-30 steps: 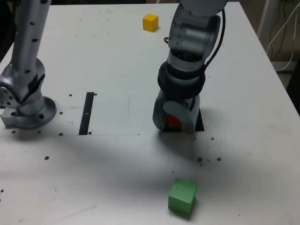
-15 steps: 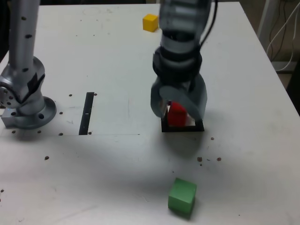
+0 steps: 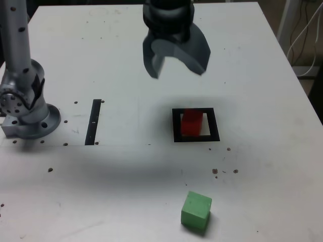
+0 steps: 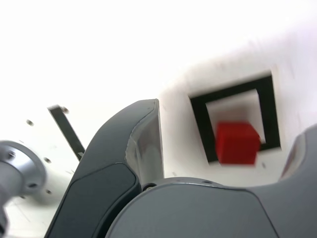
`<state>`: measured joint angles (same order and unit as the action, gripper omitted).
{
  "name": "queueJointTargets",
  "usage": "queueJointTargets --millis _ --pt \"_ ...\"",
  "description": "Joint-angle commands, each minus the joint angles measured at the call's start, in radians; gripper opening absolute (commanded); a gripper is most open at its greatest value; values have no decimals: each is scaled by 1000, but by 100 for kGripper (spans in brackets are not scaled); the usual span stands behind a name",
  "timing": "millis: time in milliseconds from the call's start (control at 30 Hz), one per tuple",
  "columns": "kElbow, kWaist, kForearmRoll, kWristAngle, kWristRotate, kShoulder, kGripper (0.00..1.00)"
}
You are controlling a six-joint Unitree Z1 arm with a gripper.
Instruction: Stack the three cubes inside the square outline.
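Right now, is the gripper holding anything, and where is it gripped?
Nothing is held. The gripper hangs open above the table, and the red cube sits alone in the square outline.

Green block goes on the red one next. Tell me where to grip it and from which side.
Come straight down on the green block and pinch two opposite flat side faces. It sits alone on the table, slightly turned, so rotate the open gripper to match its faces.

Wrist cam: red cube (image 4: 237, 143) sat inside black square outline (image 4: 199, 121); gripper (image 4: 223, 144) jaws spread wide, empty.
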<state>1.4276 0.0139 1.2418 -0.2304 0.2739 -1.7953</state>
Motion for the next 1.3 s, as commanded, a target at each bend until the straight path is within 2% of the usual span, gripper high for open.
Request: queueJointTargets --millis 0,200,400,633,1067,1267 --pt "5 53 6 -26 34 11 99" --pt "22 229 -5 -108 144 42 99" --pt "69 395 -25 -137 274 24 99" --pt "169 546 -45 -170 391 -67 99" --pt "413 723 4 -175 501 -306 99" --pt "558 779 61 -146 554 -404 99"
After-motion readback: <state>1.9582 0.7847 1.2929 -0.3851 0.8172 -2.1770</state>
